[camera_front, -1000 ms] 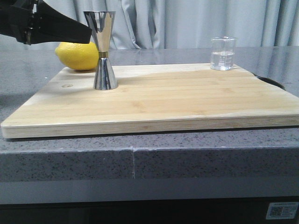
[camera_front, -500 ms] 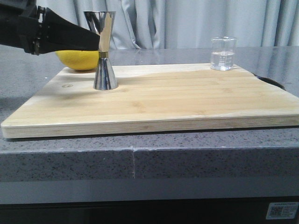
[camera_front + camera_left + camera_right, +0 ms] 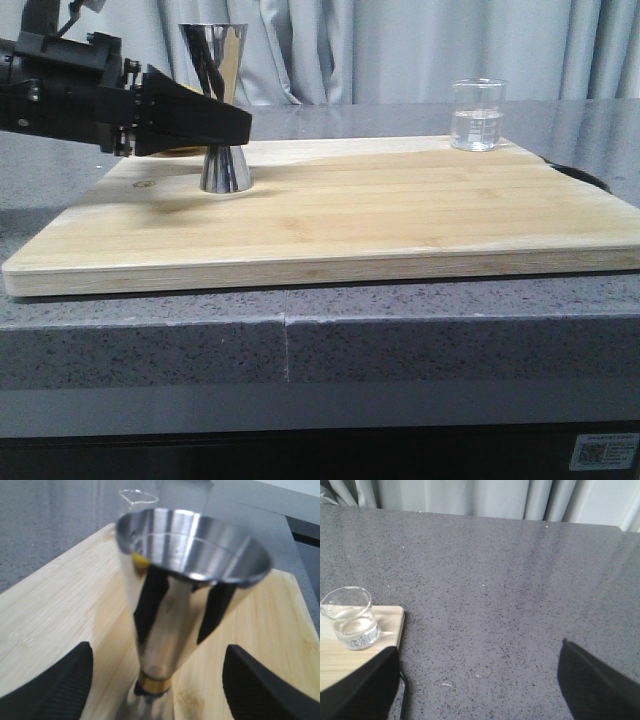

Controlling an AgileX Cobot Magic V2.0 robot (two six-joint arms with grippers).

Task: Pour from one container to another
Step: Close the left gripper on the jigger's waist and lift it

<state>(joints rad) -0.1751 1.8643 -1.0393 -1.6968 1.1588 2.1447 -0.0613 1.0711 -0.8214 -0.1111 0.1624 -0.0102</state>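
Left pincer [image 3: 155,680] spread wide around the steel jigger's [image 3: 222,110] waist, not yet clamped. Right pincer [image 3: 477,680] open too, near the glass beaker [image 3: 477,114] at the board's [image 3: 350,220] far right. Nothing grasped; pouring all still ahead.

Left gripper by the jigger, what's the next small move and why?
Probably close the jaws on the jigger: the left gripper is open, a finger on each side of its narrow waist, touching nothing. The beaker waits untouched.
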